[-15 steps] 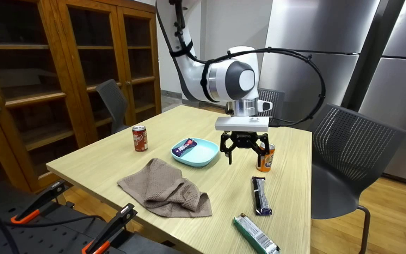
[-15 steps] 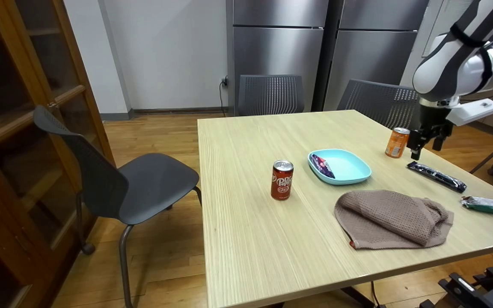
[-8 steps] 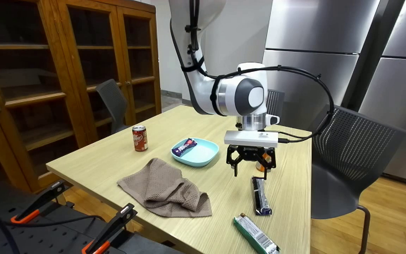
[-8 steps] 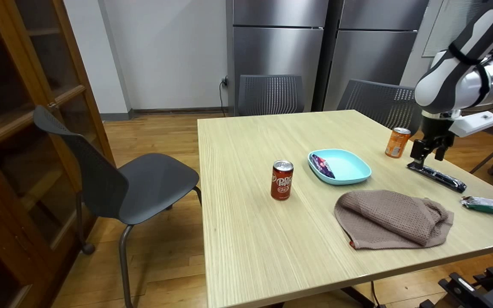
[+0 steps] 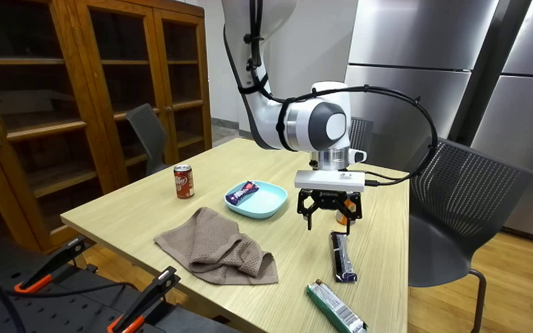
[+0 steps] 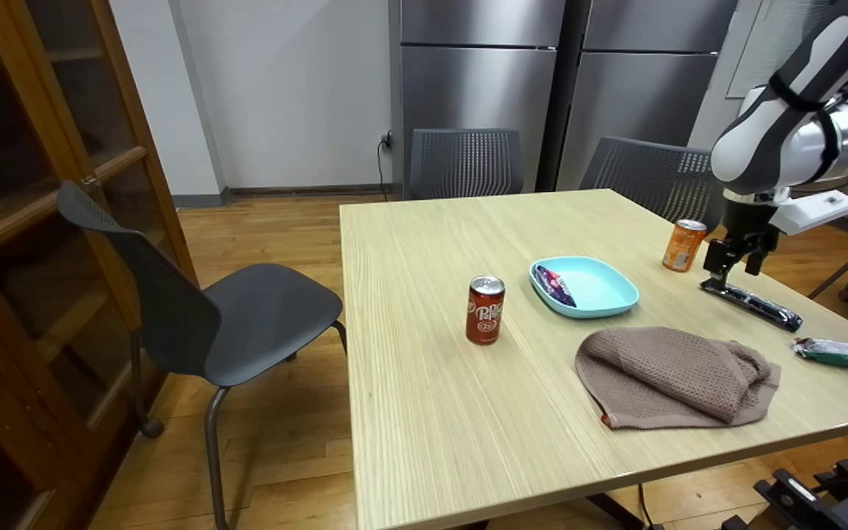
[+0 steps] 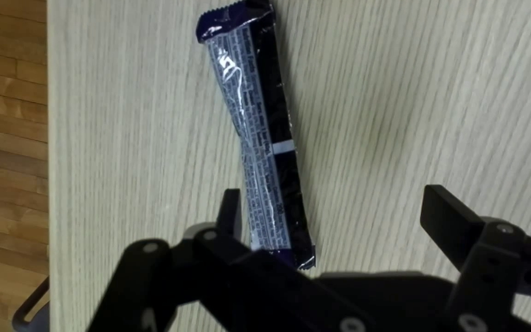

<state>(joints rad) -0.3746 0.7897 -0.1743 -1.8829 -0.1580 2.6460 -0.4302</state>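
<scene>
My gripper (image 5: 329, 230) is open and empty, pointing down just above the table. A dark-wrapped bar (image 5: 343, 259) lies flat on the table under and beside it; this bar also shows in an exterior view (image 6: 751, 304). In the wrist view, the bar (image 7: 256, 133) runs from the top down between the open fingers (image 7: 332, 198), much closer to the left finger. Its lower end is partly hidden by that finger's linkage. Whether a fingertip touches the bar I cannot tell. An orange can (image 6: 684, 246) stands upright near the gripper, partly hidden behind it in an exterior view (image 5: 343, 219).
A light blue plate (image 5: 269, 199) holds a purple-wrapped bar (image 5: 242, 193). A red can (image 5: 183, 182) stands upright on the table (image 6: 424, 412). A crumpled brown towel (image 5: 215, 249) and a green-wrapped bar (image 5: 336, 307) lie towards the front. Dark chairs (image 5: 465, 199) stand round the table.
From one second to half a second ago, my gripper moved down, close over the dark bar, and now covers more of the orange can. Since then it is almost still, and the fingers stay open.
</scene>
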